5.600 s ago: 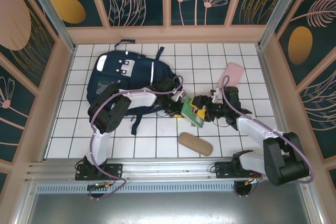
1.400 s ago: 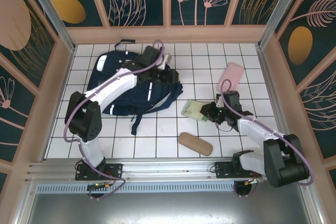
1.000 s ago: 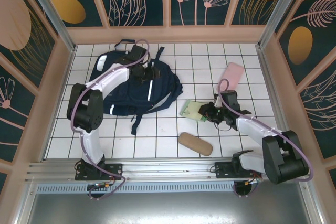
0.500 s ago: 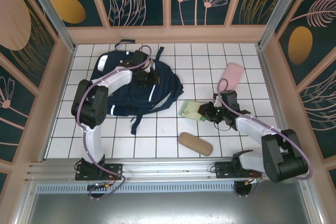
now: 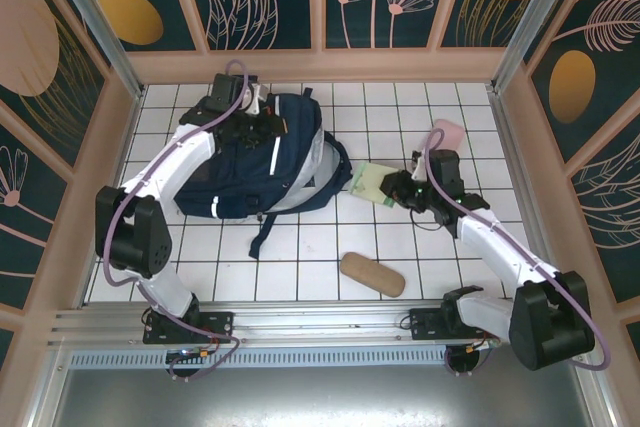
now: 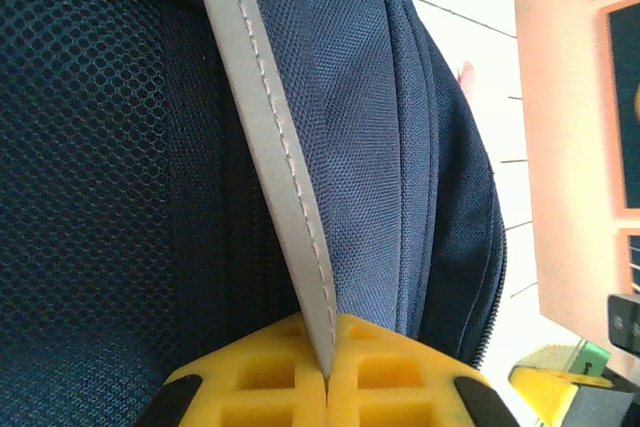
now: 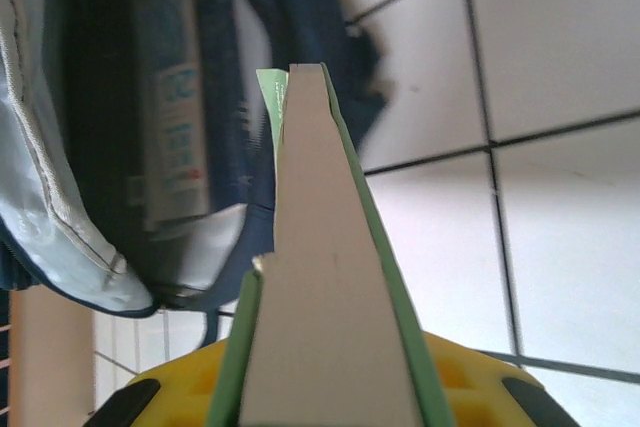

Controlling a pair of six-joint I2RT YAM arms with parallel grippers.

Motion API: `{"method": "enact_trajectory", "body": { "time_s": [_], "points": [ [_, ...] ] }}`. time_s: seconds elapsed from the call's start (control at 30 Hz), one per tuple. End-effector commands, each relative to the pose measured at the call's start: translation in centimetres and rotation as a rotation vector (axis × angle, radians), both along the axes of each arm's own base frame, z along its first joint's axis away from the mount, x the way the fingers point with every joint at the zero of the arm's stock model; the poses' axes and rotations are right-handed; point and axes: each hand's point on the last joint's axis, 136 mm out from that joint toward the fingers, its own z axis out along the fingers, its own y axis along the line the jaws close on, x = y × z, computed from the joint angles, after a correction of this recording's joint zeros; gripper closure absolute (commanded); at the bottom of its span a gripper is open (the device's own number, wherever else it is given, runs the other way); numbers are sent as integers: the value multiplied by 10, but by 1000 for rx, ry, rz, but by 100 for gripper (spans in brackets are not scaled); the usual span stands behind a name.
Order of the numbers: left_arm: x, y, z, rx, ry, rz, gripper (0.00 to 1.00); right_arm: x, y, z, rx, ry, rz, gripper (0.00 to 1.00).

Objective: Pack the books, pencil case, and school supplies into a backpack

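The navy backpack (image 5: 250, 172) lies at the back left, its top raised and its mouth gaping toward the right. My left gripper (image 5: 265, 129) is shut on the backpack's white stripe (image 6: 270, 147), pinched between the yellow fingers (image 6: 250, 382). My right gripper (image 5: 398, 187) is shut on the green-covered book (image 5: 372, 182), seen edge-on (image 7: 315, 247) and held just right of the opening. Inside the pale lining (image 7: 60, 147) stands what looks like a book (image 7: 170, 137) with pale print. The tan pencil case (image 5: 372, 274) lies on the tiles in front. The pink pouch (image 5: 447, 133) sits behind the right arm.
Dark straps (image 5: 262, 232) trail from the backpack toward the front. Wooden walls (image 5: 320, 65) close in the white tiled floor on three sides. A metal rail (image 5: 300, 322) runs along the near edge.
My left gripper has shut on the backpack's stripe and drawn it up and left, spreading the mouth open. The right gripper has carried the book up and closer to the opening.
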Motion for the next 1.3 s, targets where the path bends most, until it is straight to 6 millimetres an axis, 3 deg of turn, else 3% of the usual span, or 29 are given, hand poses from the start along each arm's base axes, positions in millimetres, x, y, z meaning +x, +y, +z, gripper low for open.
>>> {"method": "enact_trajectory", "body": {
  "time_s": [0.0,0.17,0.27,0.57,0.7,0.87,1.13,1.27],
  "points": [
    [-18,-17,68,-146,-89,-95,100,13,23,39,89,-88,63,100],
    [-22,9,100,-252,-126,-68,100,27,61,60,199,-118,167,100],
    [-21,20,103,-303,-121,-49,100,38,85,63,261,-108,242,100],
    [-26,21,106,-342,-118,-52,100,78,167,62,417,-47,409,100],
    [-25,22,110,-350,-122,-51,100,91,222,49,415,11,467,100],
    [-25,24,119,-367,-142,-41,100,103,292,7,434,140,497,100],
    [-27,23,132,-411,-157,-47,100,125,369,-36,369,206,444,100],
    [-26,22,130,-419,-152,-48,100,127,394,-50,381,221,438,97]
  ]
}}
